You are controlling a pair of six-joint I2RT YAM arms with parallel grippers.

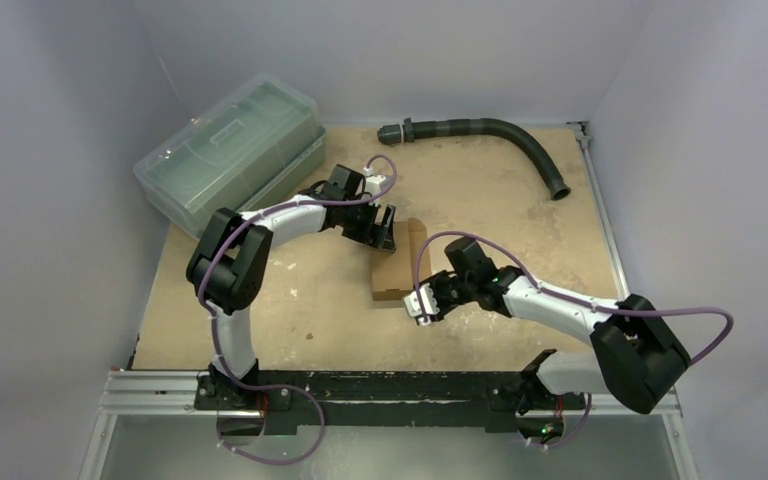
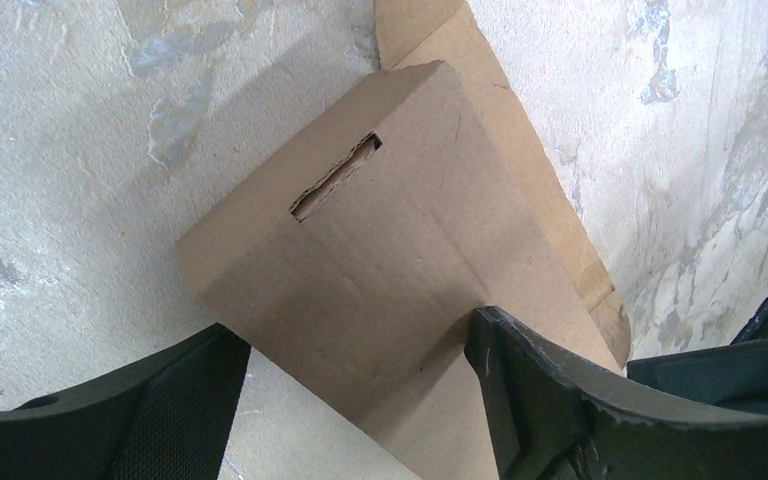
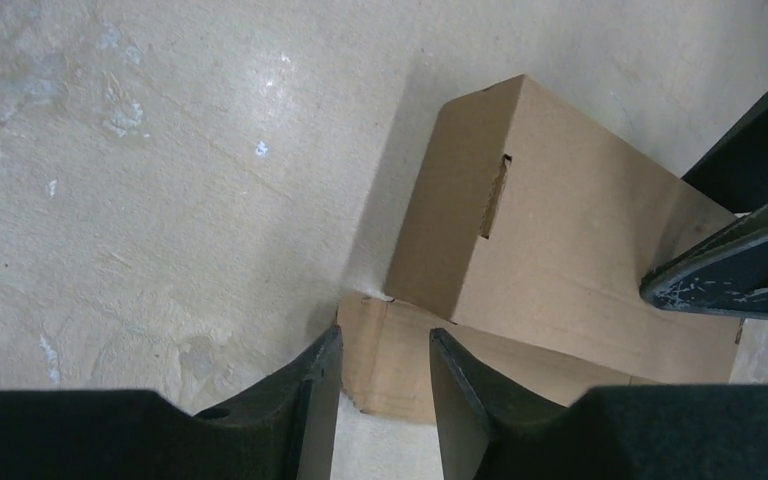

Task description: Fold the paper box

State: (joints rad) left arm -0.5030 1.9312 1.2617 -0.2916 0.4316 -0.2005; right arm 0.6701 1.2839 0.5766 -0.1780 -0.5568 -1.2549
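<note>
Brown paper box point(image 1: 397, 265), slot seen from wrists and top, left claw point(image 2: 355, 335) wide open astride it, right claw point(image 3: 385, 340) narrowly parted

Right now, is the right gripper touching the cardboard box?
Cannot tell. Right wrist view: the right gripper straddles a flap of the box, but neither contact nor gap shows plainly.

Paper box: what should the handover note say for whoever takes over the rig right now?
Left gripper: open wide, astride the paper box at its far end.
Right gripper: jaws narrow but apart, over the near end of the right side flap; no clear grip.
Box sits on the table between the arms.
Done: body folded up into a carton.
Left: that flap lies flat; fold it up and close the box.
</note>
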